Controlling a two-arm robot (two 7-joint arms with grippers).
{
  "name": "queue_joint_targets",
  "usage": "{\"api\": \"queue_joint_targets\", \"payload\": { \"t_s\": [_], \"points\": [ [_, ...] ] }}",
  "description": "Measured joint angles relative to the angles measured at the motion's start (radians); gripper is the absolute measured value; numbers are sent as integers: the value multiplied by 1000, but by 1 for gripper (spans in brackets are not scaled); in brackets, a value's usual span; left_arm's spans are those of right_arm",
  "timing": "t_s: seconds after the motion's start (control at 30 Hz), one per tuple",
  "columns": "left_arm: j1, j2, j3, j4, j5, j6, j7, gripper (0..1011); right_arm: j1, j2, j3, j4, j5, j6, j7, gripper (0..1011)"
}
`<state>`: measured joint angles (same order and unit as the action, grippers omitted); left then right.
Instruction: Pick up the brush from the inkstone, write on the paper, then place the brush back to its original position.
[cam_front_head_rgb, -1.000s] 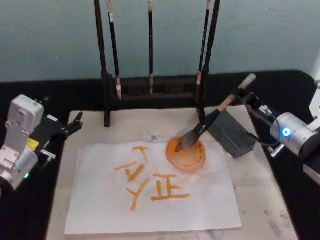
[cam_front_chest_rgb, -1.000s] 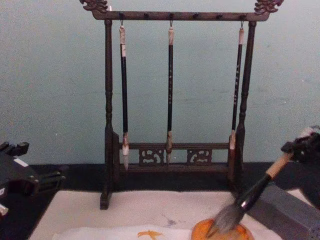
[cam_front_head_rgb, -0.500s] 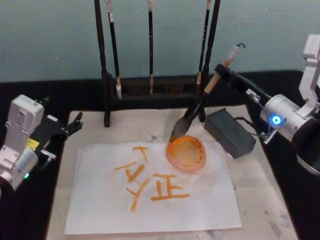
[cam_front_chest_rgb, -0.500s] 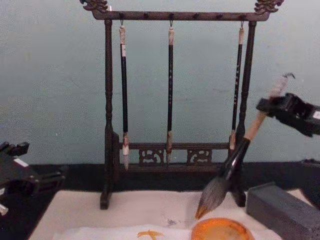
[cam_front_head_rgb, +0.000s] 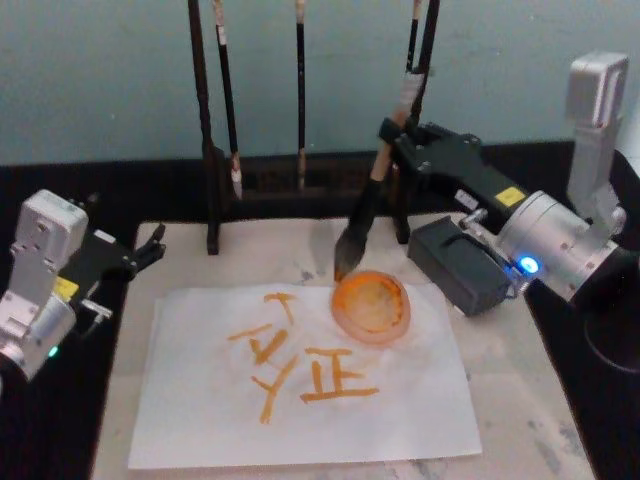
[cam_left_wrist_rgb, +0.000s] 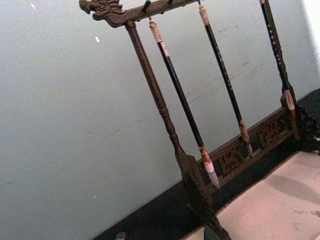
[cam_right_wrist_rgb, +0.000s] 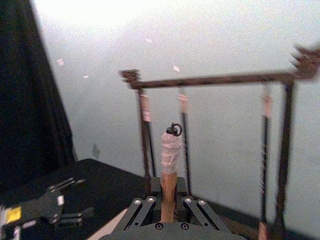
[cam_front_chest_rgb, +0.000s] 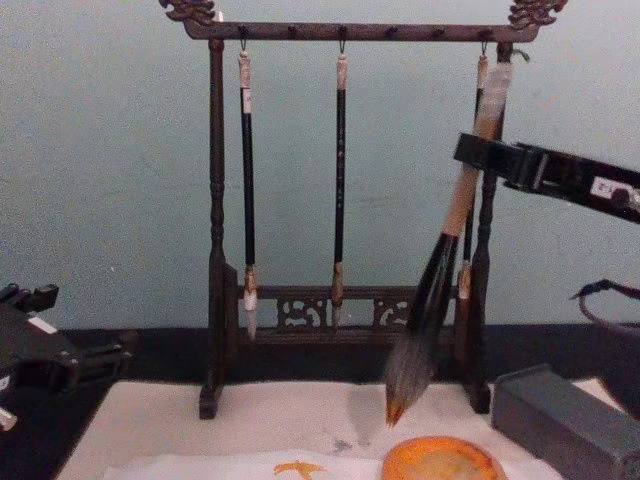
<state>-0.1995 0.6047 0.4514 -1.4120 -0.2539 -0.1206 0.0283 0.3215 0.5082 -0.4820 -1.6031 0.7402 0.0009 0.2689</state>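
Note:
My right gripper (cam_front_head_rgb: 396, 130) is shut on the pale wooden handle of the brush (cam_front_head_rgb: 364, 212) and holds it steeply tilted in the air. The brush's orange-tipped bristles hang just above the far left rim of the inkstone (cam_front_head_rgb: 372, 307), a round orange dish. From the chest view the brush (cam_front_chest_rgb: 440, 270) hangs in front of the rack's right post, with the gripper (cam_front_chest_rgb: 478, 150) high on its handle. The right wrist view shows the handle top (cam_right_wrist_rgb: 170, 155) rising between the fingers. The white paper (cam_front_head_rgb: 200, 410) bears several orange strokes. My left gripper (cam_front_head_rgb: 152, 246) rests open at the left.
A dark wooden brush rack (cam_front_head_rgb: 300, 180) with three thin hanging brushes stands at the back, close behind the held brush. A dark grey block (cam_front_head_rgb: 460, 265) lies right of the dish. The beige felt mat (cam_front_head_rgb: 520, 400) covers the black table under the paper.
My right gripper has lifted the brush out of the orange dish, carrying it up and to the left. The brush now stands much more upright. My left arm has not moved.

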Motion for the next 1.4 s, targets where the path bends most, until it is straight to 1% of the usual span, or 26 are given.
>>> {"api": "queue_joint_targets", "payload": {
  "t_s": [0.03,0.1,0.13,0.2,0.23,0.27,0.3,0.37,0.43,0.47,0.57,0.6,0.63,0.67,0.73,0.9,1.3,1.4],
  "points": [
    [0,0,0,0,0,0,0,1010,-9,7,-10,-22,-41,-22,-1,168],
    [0,0,0,0,0,0,0,1010,-14,12,-20,-37,-79,-44,1,168],
    [0,0,0,0,0,0,0,1009,-17,15,-30,-46,-115,-67,5,168],
    [0,0,0,0,0,0,0,1010,-19,15,-40,-49,-146,-84,10,168],
    [0,0,0,0,0,0,0,1010,-20,15,-47,-49,-170,-98,14,168],
    [0,0,0,0,0,0,0,1010,-20,15,-47,-49,-170,-98,14,168],
    [0,0,0,0,0,0,0,1010,-20,12,-53,-47,-191,-112,19,168],
    [0,0,0,0,0,0,0,1010,-20,6,-60,-36,-215,-131,31,168],
    [0,0,0,0,0,0,0,1010,-19,2,-65,-27,-229,-146,41,168],
    [0,0,0,0,0,0,0,1010,-17,-1,-70,-18,-243,-159,52,168],
    [0,0,0,0,0,0,0,1010,-10,-9,-78,1,-261,-184,79,168],
    [0,0,0,0,0,0,0,1010,-10,-9,-78,1,-261,-184,79,168],
    [0,0,0,0,0,0,0,1010,-5,-16,-83,15,-268,-197,102,168],
    [0,0,0,0,0,0,0,1010,-5,-16,-83,15,-268,-197,102,168],
    [0,0,0,0,0,0,0,1010,0,-24,-87,27,-272,-208,123,168],
    [0,0,0,0,0,0,0,1010,12,-50,-95,63,-282,-223,157,168],
    [0,0,0,0,0,0,0,1010,24,-119,-106,135,-305,-240,196,168],
    [0,0,0,0,0,0,0,1010,24,-129,-106,146,-312,-245,198,168]
  ]
}}
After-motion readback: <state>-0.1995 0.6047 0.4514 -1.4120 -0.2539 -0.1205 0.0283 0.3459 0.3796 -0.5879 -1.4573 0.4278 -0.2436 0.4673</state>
